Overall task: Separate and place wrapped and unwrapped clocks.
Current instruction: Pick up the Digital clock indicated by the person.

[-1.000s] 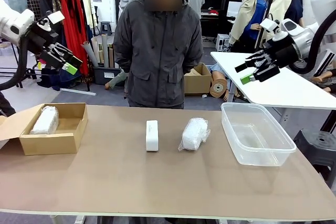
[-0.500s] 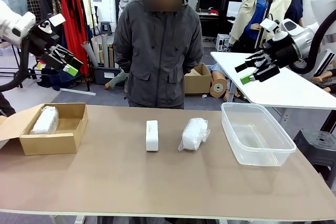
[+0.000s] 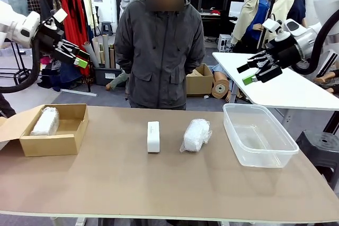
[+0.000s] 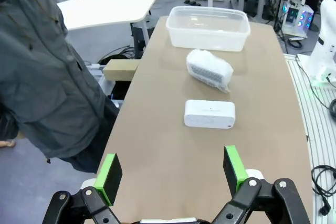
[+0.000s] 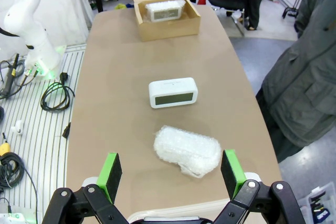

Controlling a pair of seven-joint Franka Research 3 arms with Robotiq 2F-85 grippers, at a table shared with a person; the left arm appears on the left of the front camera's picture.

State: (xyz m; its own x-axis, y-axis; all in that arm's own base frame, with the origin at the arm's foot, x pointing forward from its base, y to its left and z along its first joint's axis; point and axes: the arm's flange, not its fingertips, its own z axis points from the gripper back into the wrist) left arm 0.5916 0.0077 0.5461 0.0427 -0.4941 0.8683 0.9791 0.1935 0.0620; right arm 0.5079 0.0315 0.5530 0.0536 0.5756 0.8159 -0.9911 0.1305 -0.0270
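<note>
A bare white clock (image 3: 153,136) (image 4: 209,114) (image 5: 172,92) stands at the table's middle. Just right of it lies a clock in crinkly plastic wrap (image 3: 196,134) (image 4: 209,69) (image 5: 187,150). Another wrapped clock (image 3: 45,121) (image 5: 164,9) lies inside the brown cardboard box (image 3: 71,137) (image 5: 167,27) at the left end. My left gripper (image 3: 73,55) (image 4: 172,169) hangs open high above the table's left end, nothing between its fingers. My right gripper (image 3: 253,70) (image 5: 171,170) is open too, high over the right side and holding nothing.
A clear plastic tub (image 3: 258,134) (image 4: 207,27) stands at the table's right end. A person in a grey jacket (image 3: 159,51) stands at the far edge, arms down. A white table (image 3: 275,86) is behind on the right.
My left gripper has risen a little and shifted slightly right. The right gripper and the clocks have not moved.
</note>
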